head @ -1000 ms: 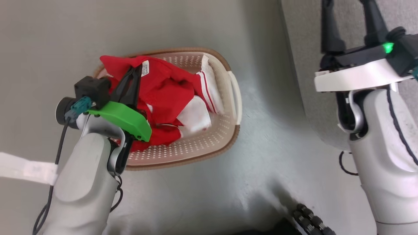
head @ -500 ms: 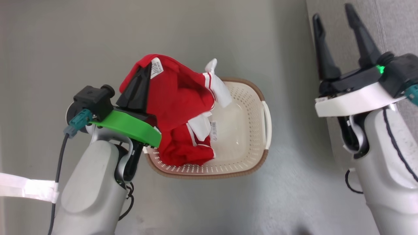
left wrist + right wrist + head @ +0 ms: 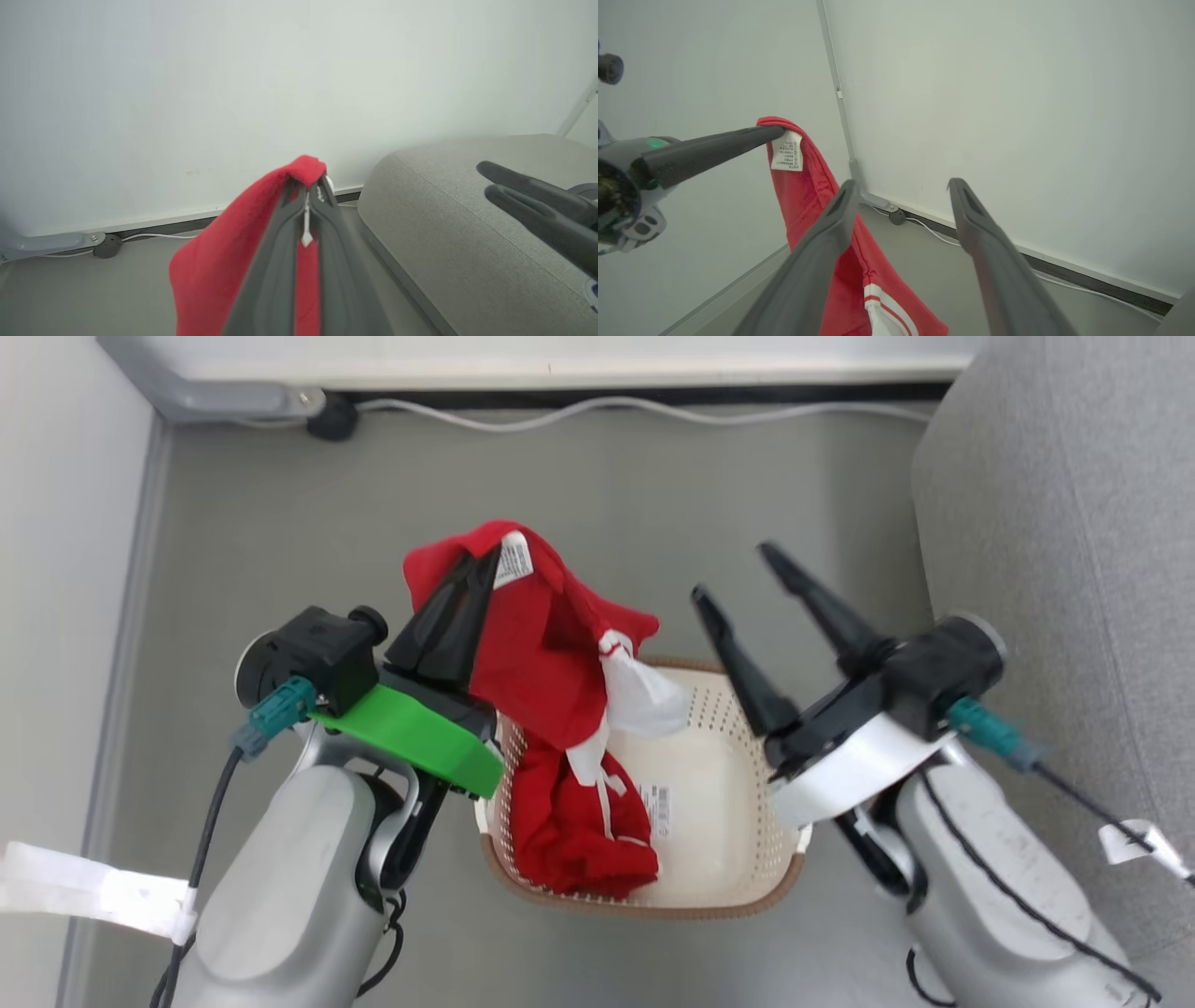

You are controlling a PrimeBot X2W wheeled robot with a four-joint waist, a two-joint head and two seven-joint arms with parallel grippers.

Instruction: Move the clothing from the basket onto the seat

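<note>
My left gripper (image 3: 487, 560) is shut on the top fold of the red clothing (image 3: 541, 653), beside its white care label. The fabric hangs from it down into the cream basket (image 3: 738, 709) on the floor. A red and white heap (image 3: 574, 845) lies in the basket's left half; I cannot tell whether it is a separate garment. My right gripper (image 3: 733, 571) stands open above the basket's right side, holding nothing. The grey seat (image 3: 1055, 569) rises at the right. In the left wrist view the gripper (image 3: 306, 179) pinches red cloth (image 3: 219, 261). In the right wrist view the open gripper (image 3: 903, 183) faces the hanging clothing (image 3: 808, 196).
A white wall with a skirting runs along the far side. A white cable (image 3: 607, 406) and a dark plug (image 3: 331, 420) lie at its foot, by a grey bracket (image 3: 215, 399). Grey floor surrounds the basket. A white tag (image 3: 84, 887) hangs off my left arm's cable.
The head camera has tilted up and the whole picture has shifted. My left gripper has raised the clothing higher out of the basket. My right gripper has swung in from the seat toward the basket.
</note>
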